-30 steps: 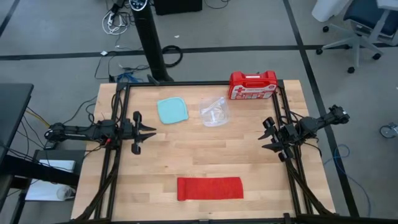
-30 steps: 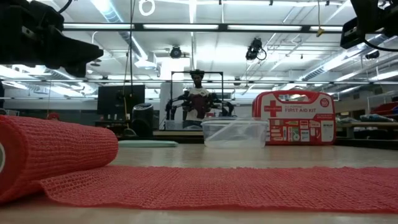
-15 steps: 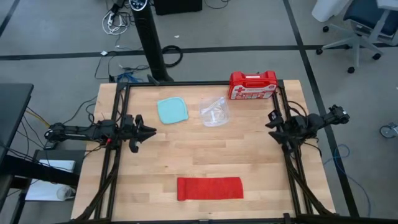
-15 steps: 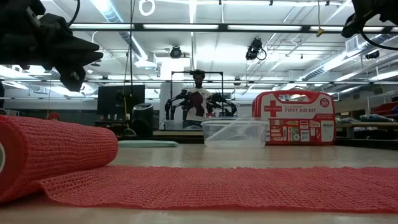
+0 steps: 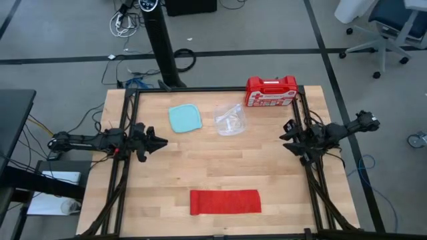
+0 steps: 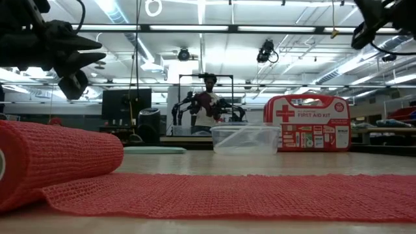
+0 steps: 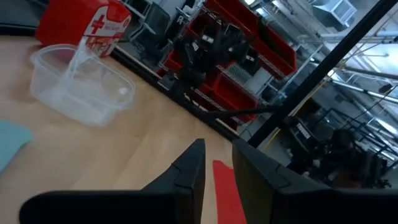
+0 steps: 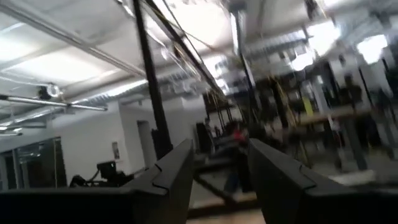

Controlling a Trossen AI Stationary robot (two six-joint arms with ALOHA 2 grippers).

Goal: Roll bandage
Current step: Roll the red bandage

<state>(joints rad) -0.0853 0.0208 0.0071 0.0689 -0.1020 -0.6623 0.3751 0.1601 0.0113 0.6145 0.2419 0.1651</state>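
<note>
Lying flat on wooden table [image 5: 220, 167], bandage [image 5: 225, 201], both tools parted, empty

L gripper [image 5: 160, 142] at left table edge, R gripper [image 5: 285, 135] at right edge; fingers on both parted, empty

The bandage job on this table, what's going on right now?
Nothing is being handled yet. The red bandage lies along the near edge of the table, mostly flat, with one end rolled up in the low view. The left gripper hangs over the left side and the right gripper over the right side, both clear of the bandage, jaws apart and empty.
</note>
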